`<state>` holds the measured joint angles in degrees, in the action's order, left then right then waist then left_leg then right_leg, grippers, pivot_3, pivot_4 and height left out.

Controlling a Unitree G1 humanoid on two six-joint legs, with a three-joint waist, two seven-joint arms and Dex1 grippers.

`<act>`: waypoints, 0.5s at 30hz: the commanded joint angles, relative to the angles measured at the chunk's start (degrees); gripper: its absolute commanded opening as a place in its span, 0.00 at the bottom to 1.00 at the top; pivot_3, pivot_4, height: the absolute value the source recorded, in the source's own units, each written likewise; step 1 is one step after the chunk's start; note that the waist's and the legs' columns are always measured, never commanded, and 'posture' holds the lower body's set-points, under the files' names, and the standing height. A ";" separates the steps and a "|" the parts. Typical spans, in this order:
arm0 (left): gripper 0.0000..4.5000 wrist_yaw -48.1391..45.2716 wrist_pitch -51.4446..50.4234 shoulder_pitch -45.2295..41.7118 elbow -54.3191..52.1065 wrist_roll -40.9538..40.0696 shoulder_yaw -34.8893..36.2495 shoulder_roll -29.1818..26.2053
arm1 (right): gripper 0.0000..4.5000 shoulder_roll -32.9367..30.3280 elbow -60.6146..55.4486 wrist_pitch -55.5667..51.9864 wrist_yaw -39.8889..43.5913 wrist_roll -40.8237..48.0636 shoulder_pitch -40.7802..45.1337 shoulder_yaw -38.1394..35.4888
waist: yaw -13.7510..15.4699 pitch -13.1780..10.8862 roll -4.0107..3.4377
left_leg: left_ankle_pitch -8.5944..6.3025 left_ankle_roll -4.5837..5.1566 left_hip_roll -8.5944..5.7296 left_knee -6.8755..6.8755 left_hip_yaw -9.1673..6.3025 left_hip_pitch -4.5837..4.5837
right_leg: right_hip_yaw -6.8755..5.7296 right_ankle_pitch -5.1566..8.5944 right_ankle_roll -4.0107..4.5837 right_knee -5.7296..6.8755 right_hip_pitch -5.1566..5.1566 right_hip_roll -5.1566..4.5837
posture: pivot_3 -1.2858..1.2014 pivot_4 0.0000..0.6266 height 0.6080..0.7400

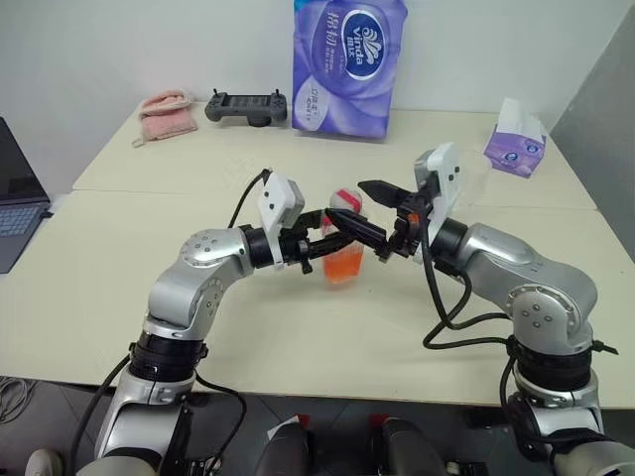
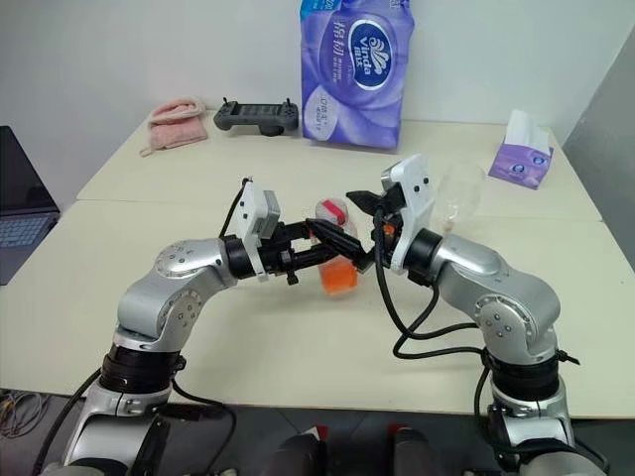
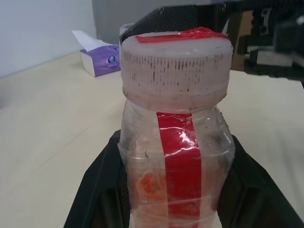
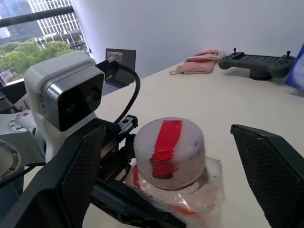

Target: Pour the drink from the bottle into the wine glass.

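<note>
The bottle point(image 1: 343, 248) stands upright above the pale surface point(image 1: 119, 288), long axis vertical, capped top up. The left gripper point(image 1: 347, 226) has its black fingers point(image 3: 102, 190) clamped on either side of the squarish clear plastic body. Orange-red drink point(image 1: 343, 266) sits low inside; a red strip runs up over the ribbed pale cap point(image 3: 176, 66). The right gripper point(image 4: 166, 156) straddles the cap, textured fingers point(image 4: 270, 166) spread wide, not touching. The wine glass point(image 2: 458, 198) stands behind the right arm.

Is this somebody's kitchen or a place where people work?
Probably an office or lab, not a kitchen. A laptop sits at the edge of plain pale tables, a handheld controller lies at the back, and tall city buildings show through the window.
</note>
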<state>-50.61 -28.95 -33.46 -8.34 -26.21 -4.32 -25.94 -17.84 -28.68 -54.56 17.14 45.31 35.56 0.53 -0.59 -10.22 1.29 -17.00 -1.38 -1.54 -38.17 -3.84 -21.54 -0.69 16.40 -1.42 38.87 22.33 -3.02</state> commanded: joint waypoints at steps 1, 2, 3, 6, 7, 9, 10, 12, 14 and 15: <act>0.40 0.44 1.99 -1.12 -0.22 0.13 0.44 1.05 | 1.00 0.79 -0.83 0.04 -1.04 0.68 1.22 -0.96 | -0.07 0.00 0.00 | 0.00 0.00 0.00 0.00 0.01 0.00 | 0.01 0.00 0.00 0.00 0.00 0.00 | 0.52 0.24 1.00; 0.40 0.52 2.22 -1.12 -0.12 0.33 0.33 1.27 | 1.00 1.00 -0.77 0.15 -1.23 0.62 1.22 -1.04 | -0.08 0.00 0.00 | 0.00 0.00 -0.01 0.00 0.01 0.00 | 0.01 0.00 0.00 -0.01 0.00 0.00 | 0.52 0.24 1.00; 0.40 0.85 2.45 -1.13 0.00 0.51 0.41 1.62 | 0.96 1.01 -0.84 0.44 -1.32 0.30 1.14 -0.92 | -0.11 0.00 0.00 | 0.00 0.00 -0.01 0.00 0.01 -0.01 | 0.01 0.00 0.00 -0.01 0.01 0.00 | 0.52 0.24 1.00; 0.40 1.06 2.85 -1.18 0.35 0.96 0.34 2.09 | 0.79 1.46 -0.87 1.31 -1.92 -0.21 0.92 -1.18 | -0.20 0.00 0.00 | 0.00 0.00 0.00 0.01 0.00 -0.01 | 0.00 0.00 0.00 0.00 0.02 0.00 | 0.52 0.24 1.00; 0.40 1.08 2.90 -1.19 0.42 1.05 0.33 2.14 | 0.71 1.75 -0.84 1.46 -2.20 -0.07 0.90 -1.47 | -0.24 0.00 0.00 | 0.00 0.00 0.00 0.00 0.00 -0.01 | 0.01 0.00 0.00 0.00 0.02 0.00 | 0.52 0.24 1.00; 0.40 1.18 2.95 -1.17 0.50 1.13 0.35 2.19 | 0.54 2.02 -0.84 1.49 -2.45 0.05 0.91 -1.78 | -0.28 0.00 0.00 | 0.00 0.01 0.00 0.00 0.00 -0.01 | 0.01 0.00 0.00 0.01 0.02 0.00 | 0.52 0.24 1.00; 0.40 1.23 2.98 -1.18 0.55 1.15 0.37 2.23 | 0.47 2.04 -0.83 1.46 -2.41 0.00 0.90 -1.79 | -0.30 0.00 0.00 | 0.00 0.01 0.00 0.00 0.00 -0.01 | 0.00 0.00 0.00 0.01 0.02 0.00 | 0.52 0.24 1.00; 0.40 1.29 3.05 -1.10 0.50 1.22 0.40 2.28 | 0.32 2.20 -0.85 1.55 -2.36 -0.19 0.66 -1.77 | -0.39 0.00 0.00 | 0.00 0.01 0.00 0.01 -0.01 -0.01 | 0.00 0.00 0.00 0.01 0.02 0.00 | 0.52 0.24 1.00; 0.40 1.28 3.11 -0.90 0.33 1.29 0.41 2.32 | 0.15 2.36 -0.84 1.79 -2.28 -0.42 0.43 -1.69 | -0.51 0.00 0.00 | 0.00 0.01 0.00 0.01 0.00 -0.01 | 0.00 0.00 0.00 0.01 0.02 0.00 | 0.52 0.24 1.00; 0.40 1.35 3.07 -0.62 -0.03 1.26 0.42 2.33 | 0.07 2.33 -0.86 2.11 -2.11 -0.83 0.20 -1.38 | -0.59 0.00 0.00 | 0.00 0.01 0.00 0.01 0.00 -0.01 | 0.01 0.00 0.00 0.01 0.02 0.00 | 0.52 0.24 1.00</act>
<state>-49.33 -27.43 -33.35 -6.12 -24.41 -4.40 -24.02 -15.71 -28.36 -53.10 14.64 44.04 35.54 -1.06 -1.19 -10.22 1.29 -17.00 -1.37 -1.54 -38.15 -3.84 -21.55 -0.68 16.40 -1.42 38.88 22.36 -3.02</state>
